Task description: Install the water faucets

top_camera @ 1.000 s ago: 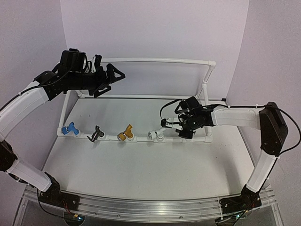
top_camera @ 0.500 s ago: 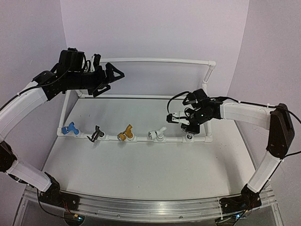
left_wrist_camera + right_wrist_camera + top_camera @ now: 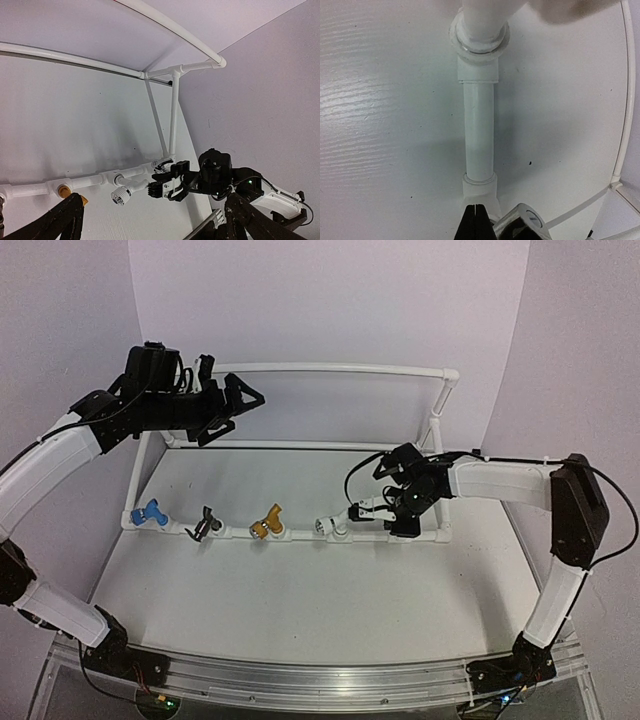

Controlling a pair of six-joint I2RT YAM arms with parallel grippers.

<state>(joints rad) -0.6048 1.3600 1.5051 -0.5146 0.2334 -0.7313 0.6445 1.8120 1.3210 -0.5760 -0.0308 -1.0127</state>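
Five faucets sit along the front pipe of the white frame (image 3: pixel 330 368): blue (image 3: pixel 150 512), black (image 3: pixel 207 525), gold (image 3: pixel 268 524), white (image 3: pixel 333 525), and silver (image 3: pixel 522 226), which the right wrist largely hides from above. My right gripper (image 3: pixel 360 509) is shut and empty, low over the pipe (image 3: pixel 479 135) between the white and silver faucets. Its tips are close to the silver faucet. My left gripper (image 3: pixel 230 400) is open and empty, held high at the back left, far from the faucets.
The pipe frame's tall back rail and right post (image 3: pixel 437 420) stand behind the right arm. Purple walls close in the sides and back. A metal rail (image 3: pixel 300 680) runs along the near edge of the white table.
My right gripper rose up and to the right half a second ago, then came back down and left towards the white faucet. The left arm has not moved.
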